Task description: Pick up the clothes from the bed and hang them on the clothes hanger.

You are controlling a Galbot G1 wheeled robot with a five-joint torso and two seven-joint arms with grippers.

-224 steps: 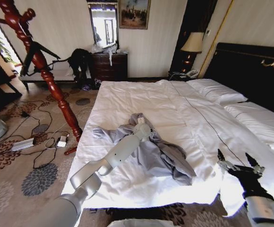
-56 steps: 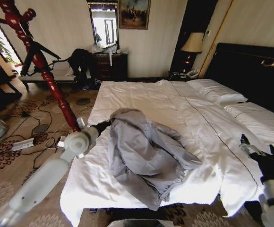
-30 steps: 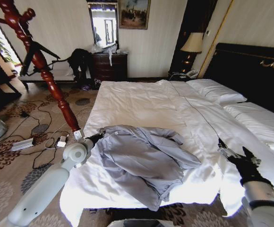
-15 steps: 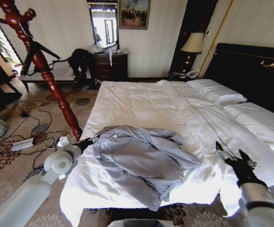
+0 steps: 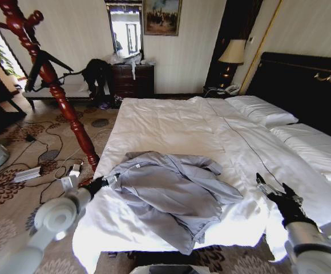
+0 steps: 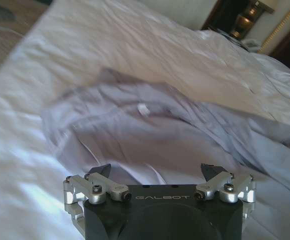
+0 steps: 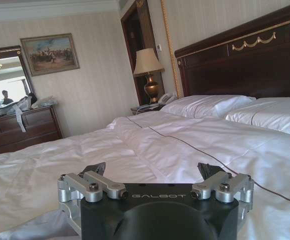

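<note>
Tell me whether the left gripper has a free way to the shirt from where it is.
Probably yes. The left gripper hangs open at the bed's edge, right beside the shirt near its collar, with nothing between them.

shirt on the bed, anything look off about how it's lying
The shirt lies crumpled, not flat, and its lower edge droops over the near side of the bed. The open left claw sits at its collar end.

My left gripper (image 6: 155, 172) spread wide, empty, poised just above crumpled shirt (image 6: 185, 135). Shirt lies on white bed (image 6: 110, 45), near sheet's edge, small white tag (image 6: 144, 108) showing.
</note>
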